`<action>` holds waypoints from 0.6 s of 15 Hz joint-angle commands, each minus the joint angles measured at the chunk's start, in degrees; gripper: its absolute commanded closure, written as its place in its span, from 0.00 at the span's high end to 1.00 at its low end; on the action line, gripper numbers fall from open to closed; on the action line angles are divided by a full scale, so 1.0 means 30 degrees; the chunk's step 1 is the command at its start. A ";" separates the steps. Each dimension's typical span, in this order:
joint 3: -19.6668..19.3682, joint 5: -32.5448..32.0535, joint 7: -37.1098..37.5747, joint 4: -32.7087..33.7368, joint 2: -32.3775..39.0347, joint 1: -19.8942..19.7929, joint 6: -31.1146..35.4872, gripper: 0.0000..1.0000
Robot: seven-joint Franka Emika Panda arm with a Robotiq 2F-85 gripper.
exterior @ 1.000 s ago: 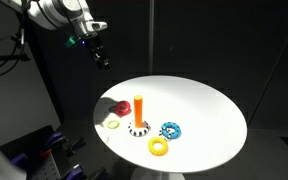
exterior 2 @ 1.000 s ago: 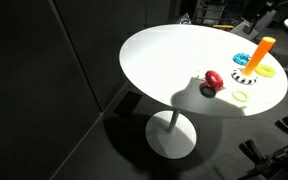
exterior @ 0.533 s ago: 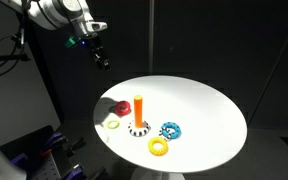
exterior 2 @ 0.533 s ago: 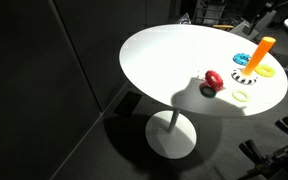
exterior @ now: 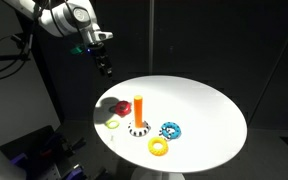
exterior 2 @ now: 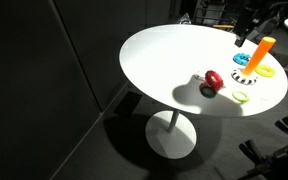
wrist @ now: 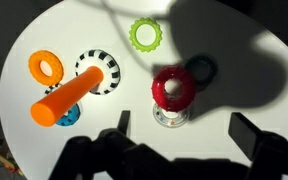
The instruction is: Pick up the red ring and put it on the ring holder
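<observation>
The red ring [exterior: 117,107] lies near the table's edge, tilted on a small clear disc [wrist: 169,116]; it also shows in an exterior view [exterior 2: 213,80] and the wrist view [wrist: 173,88]. The ring holder, an orange peg [exterior: 139,105] on a black-and-white base [exterior: 138,128], stands beside it, apart; in the wrist view the peg [wrist: 72,97] rises from the base [wrist: 102,66]. My gripper [exterior: 104,62] hangs open and empty high above the table's edge. In the wrist view the gripper [wrist: 184,128] has its fingers spread, with the red ring just beyond them.
On the round white table [exterior: 204,100] lie a yellow ring [exterior: 159,146], a blue toothed ring [exterior: 171,130] and a yellow-green toothed ring [exterior: 113,124]. In the wrist view the green ring [wrist: 145,34] lies beyond the red one. Dark surroundings drop off past the table edge.
The gripper has moved a little right and down toward the table. Its dark shape now shows at the top right in an exterior view. The rings and holder have not moved.
</observation>
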 commanded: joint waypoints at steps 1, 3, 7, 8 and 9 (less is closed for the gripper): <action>-0.0664 -0.0799 0.0416 0.1191 0.1736 0.0366 0.0315 1.00; -0.0954 -0.1201 0.0521 0.1660 0.2601 0.0557 0.0570 1.00; -0.1663 -0.1841 0.0691 0.2792 0.4400 0.1130 0.1205 1.00; -0.1869 -0.2037 0.0754 0.3080 0.4833 0.1318 0.1330 1.00; -0.2092 -0.2430 0.1010 0.3355 0.5259 0.1518 0.1418 1.00</action>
